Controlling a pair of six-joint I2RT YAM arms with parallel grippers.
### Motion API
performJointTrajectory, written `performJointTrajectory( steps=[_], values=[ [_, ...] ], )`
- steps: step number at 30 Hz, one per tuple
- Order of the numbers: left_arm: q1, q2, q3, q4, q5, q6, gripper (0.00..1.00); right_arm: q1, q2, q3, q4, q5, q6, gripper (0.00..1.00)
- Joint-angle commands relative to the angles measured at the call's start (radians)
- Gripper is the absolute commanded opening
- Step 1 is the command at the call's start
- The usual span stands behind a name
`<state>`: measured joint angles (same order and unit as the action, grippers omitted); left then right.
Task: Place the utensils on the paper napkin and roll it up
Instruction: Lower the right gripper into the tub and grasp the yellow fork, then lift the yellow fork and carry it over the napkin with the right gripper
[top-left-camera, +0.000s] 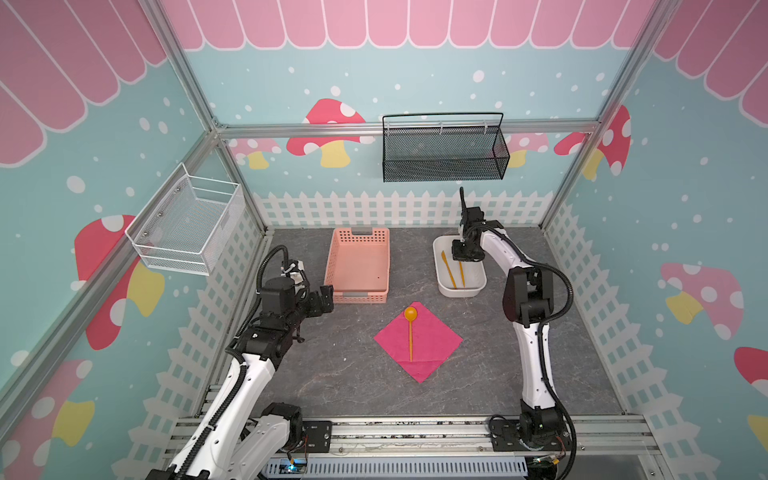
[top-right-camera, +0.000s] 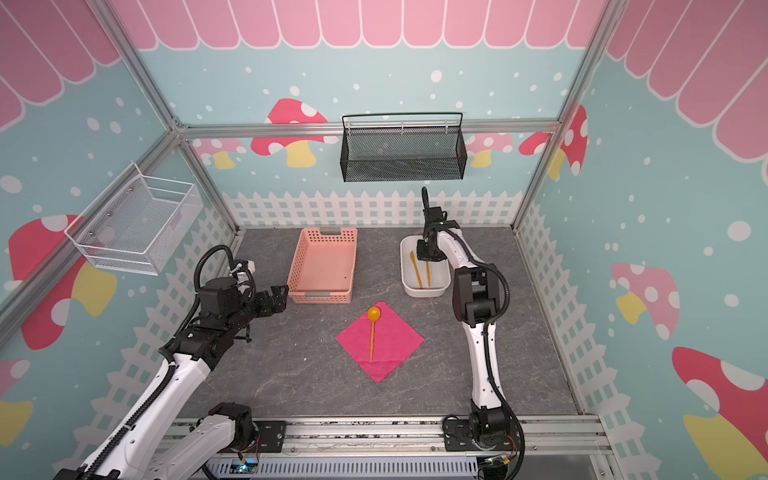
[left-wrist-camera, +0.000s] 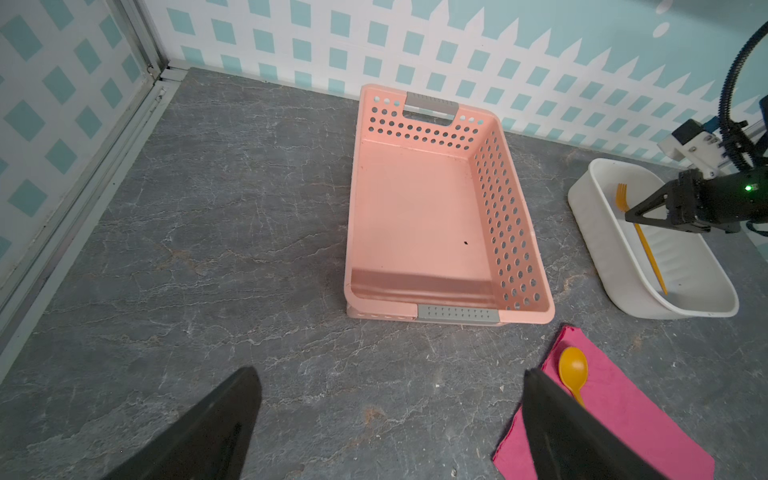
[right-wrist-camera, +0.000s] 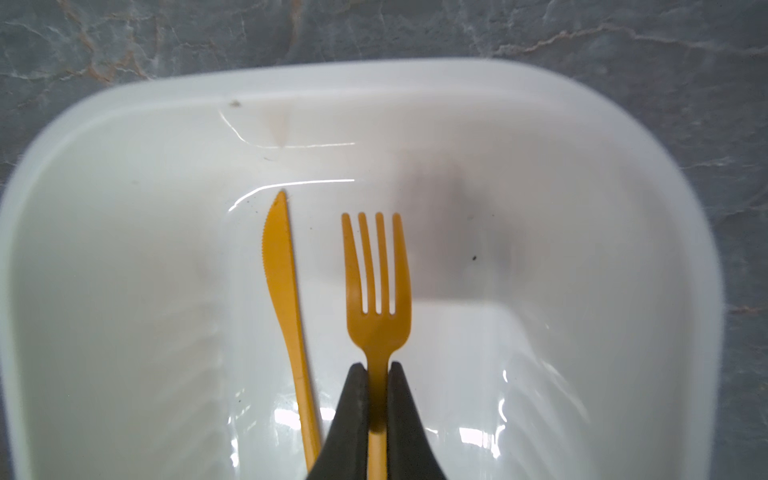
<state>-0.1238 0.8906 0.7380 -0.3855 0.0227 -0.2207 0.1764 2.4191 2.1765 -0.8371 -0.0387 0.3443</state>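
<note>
The magenta paper napkin (top-left-camera: 434, 347) (top-right-camera: 395, 347) lies as a diamond on the grey table, with the orange spoon (top-left-camera: 410, 332) (top-right-camera: 372, 332) along its middle, bowl toward the back. The fork (right-wrist-camera: 376, 291) and the knife (right-wrist-camera: 282, 270) lie side by side in a white tub (top-left-camera: 461, 294). My right gripper (right-wrist-camera: 378, 365) (top-left-camera: 460, 261) reaches down into the tub and is shut on the fork's neck. Left of the napkin my left gripper (left-wrist-camera: 390, 374) (top-left-camera: 328, 297) hangs open over bare table, holding nothing.
A salmon perforated basket (top-left-camera: 332, 266) (left-wrist-camera: 515, 232) stands empty behind the left gripper, left of the tub. A black mesh basket (top-left-camera: 444, 153) hangs on the back wall. A white wire basket (top-left-camera: 187, 220) hangs on the left wall.
</note>
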Motion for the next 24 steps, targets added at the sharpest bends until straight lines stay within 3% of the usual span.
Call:
performJointTrajectory(
  steps=[1, 24],
  values=[
    [0.007, -0.016, 0.015, -0.006, 0.0, 0.004, 0.99, -0.006, -0.075, 0.033, -0.034, -0.002, -0.005, 0.09],
    [0.006, -0.027, 0.012, -0.006, 0.007, -0.002, 0.99, -0.001, -0.183, 0.0, -0.143, -0.032, -0.007, 0.09]
  ],
)
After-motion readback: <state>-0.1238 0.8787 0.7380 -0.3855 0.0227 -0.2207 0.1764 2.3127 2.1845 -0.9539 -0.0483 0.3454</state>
